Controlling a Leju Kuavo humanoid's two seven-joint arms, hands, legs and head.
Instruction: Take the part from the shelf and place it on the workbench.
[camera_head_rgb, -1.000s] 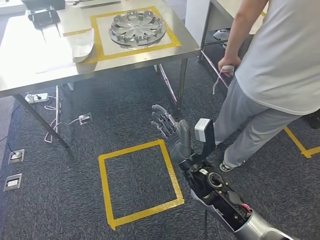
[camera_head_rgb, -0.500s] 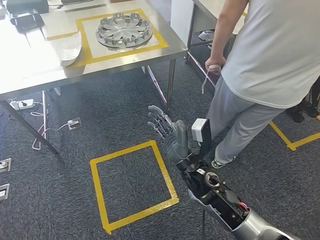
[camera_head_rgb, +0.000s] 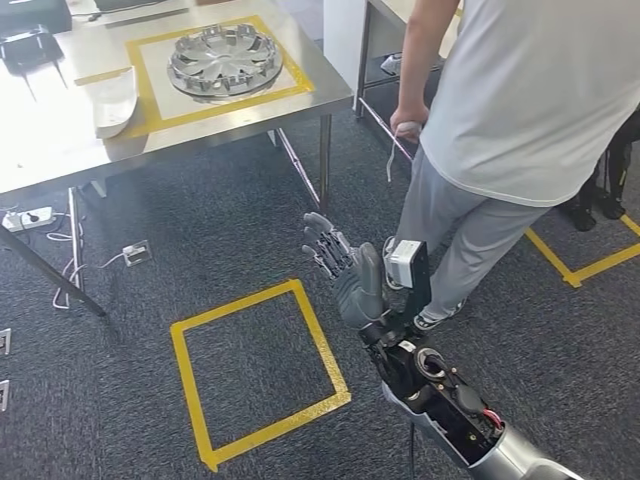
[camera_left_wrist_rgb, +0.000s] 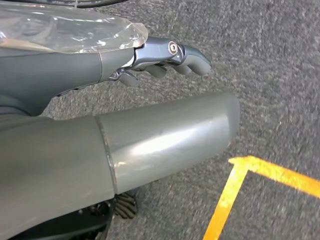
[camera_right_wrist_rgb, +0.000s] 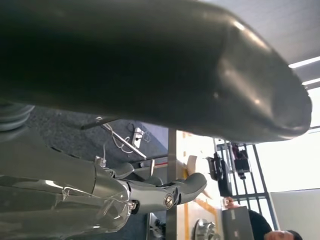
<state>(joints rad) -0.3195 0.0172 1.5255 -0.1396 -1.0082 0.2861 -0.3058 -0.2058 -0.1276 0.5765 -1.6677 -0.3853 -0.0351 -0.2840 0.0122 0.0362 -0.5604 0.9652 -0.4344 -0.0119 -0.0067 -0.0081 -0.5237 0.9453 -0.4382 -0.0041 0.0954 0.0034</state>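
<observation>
Fingers (camera_head_rgb: 323, 243) of the right hand (camera_head_rgb: 349, 272) are spread and only lightly bent in the head view, with nothing between them; the hand is raised at the end of its arm above the dark carpet, beside a square of yellow tape (camera_head_rgb: 256, 370) on the floor. On the steel workbench (camera_head_rgb: 45, 140) a silver wheel cover (camera_head_rgb: 225, 60) lies flat inside a taped yellow frame (camera_head_rgb: 219, 65), and a pale curved piece (camera_head_rgb: 115, 100) lies just beside that frame. If the wheel cover is the task's part, it is already down on the bench; no shelf holding a part is clear enough to name. A person (camera_head_rgb: 521, 110) stands very near on the right, one hand (camera_head_rgb: 407, 122) down by a second table (camera_head_rgb: 392, 10).

From the left wrist, the left hand (camera_left_wrist_rgb: 124, 107) hangs over the carpet, its thumb (camera_left_wrist_rgb: 170, 135) straight and its darker fingers (camera_left_wrist_rgb: 177, 52) bent, apart from the thumb and holding nothing. A corner of yellow tape shows on the floor beyond.

From the right wrist, the thumb (camera_right_wrist_rgb: 151, 65) and the fingers (camera_right_wrist_rgb: 166, 192) stand apart with empty space between them; a table leg (camera_right_wrist_rgb: 172, 180) and a trailing cable (camera_right_wrist_rgb: 117, 132) lie behind.

The main risk, as I judge it, is the person: any swing of the raised right arm could strike their leg. A step toward the bench could also snag the loose cables (camera_head_rgb: 68, 240) under it.
</observation>
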